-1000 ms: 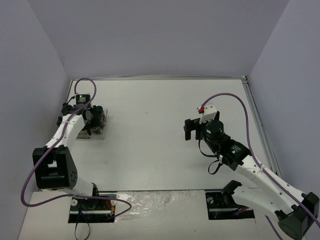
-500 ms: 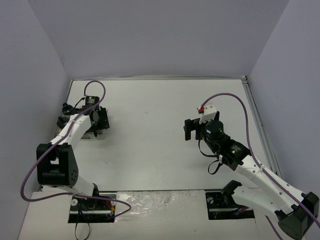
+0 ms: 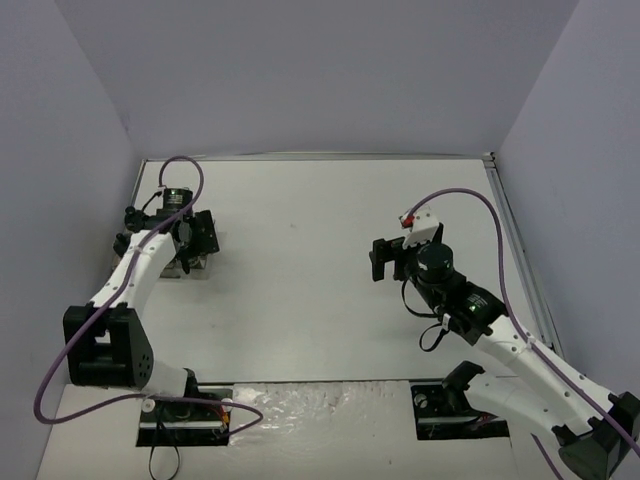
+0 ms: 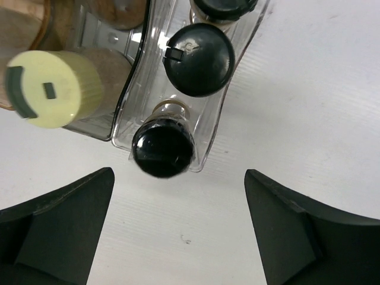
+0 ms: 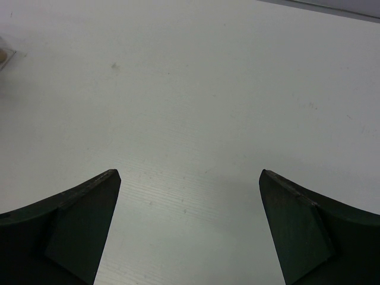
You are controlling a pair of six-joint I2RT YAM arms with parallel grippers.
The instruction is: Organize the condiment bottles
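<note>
Left wrist: left claw (image 4: pixel 178 184) gapes wide, empty, over a black-capped jar (image 4: pixel 163 149); right claw (image 5: pixel 189 178) wide, empty.

tray (image 4: pixel 212 133): clear glossy plastic | bottle cap (image 4: pixel 162 149): glossy black | table (image 4: pixel 309 89): matt

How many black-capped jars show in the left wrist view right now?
3 black-capped jars: one at the tray end nearest the camera, one just behind it, a third cut off by the top edge. Others may be out of frame.
</note>
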